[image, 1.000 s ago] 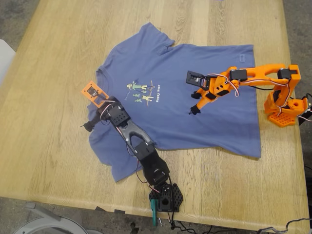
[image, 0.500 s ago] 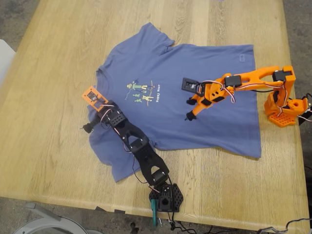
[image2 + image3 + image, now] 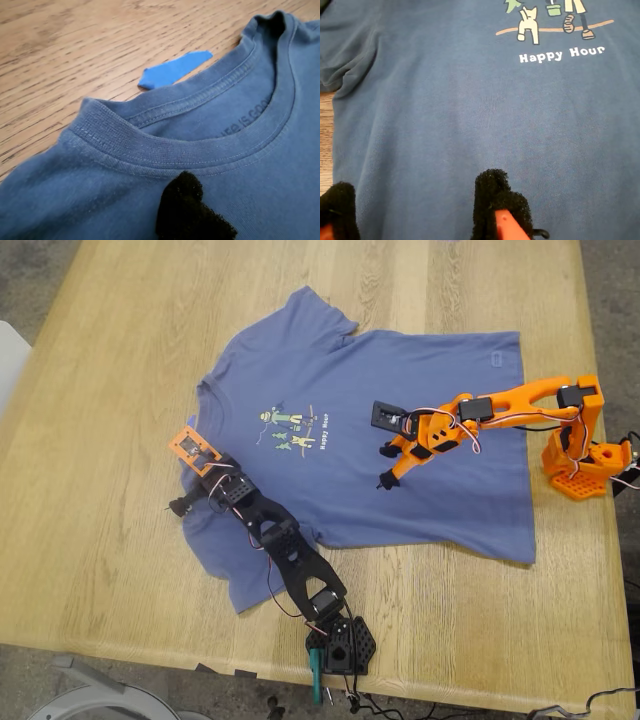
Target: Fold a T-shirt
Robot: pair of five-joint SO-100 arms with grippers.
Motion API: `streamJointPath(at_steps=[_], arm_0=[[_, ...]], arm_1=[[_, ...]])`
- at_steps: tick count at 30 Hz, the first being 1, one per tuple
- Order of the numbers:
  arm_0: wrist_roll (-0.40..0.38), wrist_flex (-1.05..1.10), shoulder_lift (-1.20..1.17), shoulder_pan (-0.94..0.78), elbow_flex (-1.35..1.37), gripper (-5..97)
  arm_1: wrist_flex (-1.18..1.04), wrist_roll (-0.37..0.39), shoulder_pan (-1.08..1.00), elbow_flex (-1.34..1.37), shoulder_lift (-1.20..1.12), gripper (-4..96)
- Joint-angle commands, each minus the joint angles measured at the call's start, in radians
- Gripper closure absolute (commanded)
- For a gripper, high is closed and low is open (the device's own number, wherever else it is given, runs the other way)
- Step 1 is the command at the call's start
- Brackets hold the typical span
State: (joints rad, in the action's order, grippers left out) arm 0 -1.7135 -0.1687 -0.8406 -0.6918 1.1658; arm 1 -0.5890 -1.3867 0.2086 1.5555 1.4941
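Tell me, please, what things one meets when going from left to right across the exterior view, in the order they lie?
Bare table → my first gripper at the collar → T-shirt chest print → my second gripper → orange arm base.
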Motion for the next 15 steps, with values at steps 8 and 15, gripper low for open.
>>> streamJointPath(at_steps=[8,15], arm_0=[[0.028,0.072,0.063,-0.006,-0.253,18],[0.012,0.025,0.081,0.02,-0.255,30]], arm_1=[[-0.014,0.015,0.011,0.058,0.048,57.3],[0.025,0.021,0.017,0.137,0.071,58.3]])
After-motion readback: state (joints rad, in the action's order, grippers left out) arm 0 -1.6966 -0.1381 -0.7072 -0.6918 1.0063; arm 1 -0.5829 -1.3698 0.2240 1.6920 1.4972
